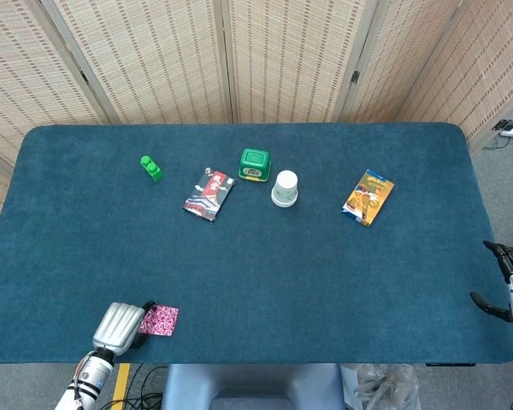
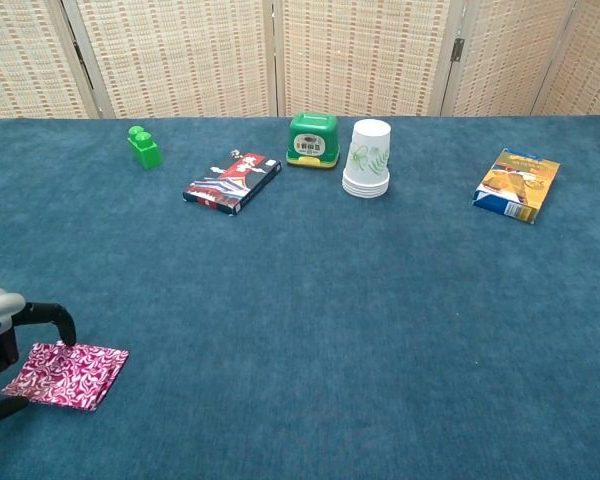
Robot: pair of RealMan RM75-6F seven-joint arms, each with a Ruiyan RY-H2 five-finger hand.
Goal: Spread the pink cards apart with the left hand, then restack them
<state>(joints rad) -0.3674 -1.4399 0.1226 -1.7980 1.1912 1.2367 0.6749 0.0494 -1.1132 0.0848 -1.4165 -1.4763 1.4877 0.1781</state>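
Where the pink cards (image 2: 66,361) lie stacked on the table (image 2: 380,330), the left hand (image 1: 124,324) pinches their edge.

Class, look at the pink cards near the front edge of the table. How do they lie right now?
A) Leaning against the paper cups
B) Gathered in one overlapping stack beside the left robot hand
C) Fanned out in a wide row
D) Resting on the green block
B: the pink cards form one compact pile at the left robot hand, far from the paper cups and green block.
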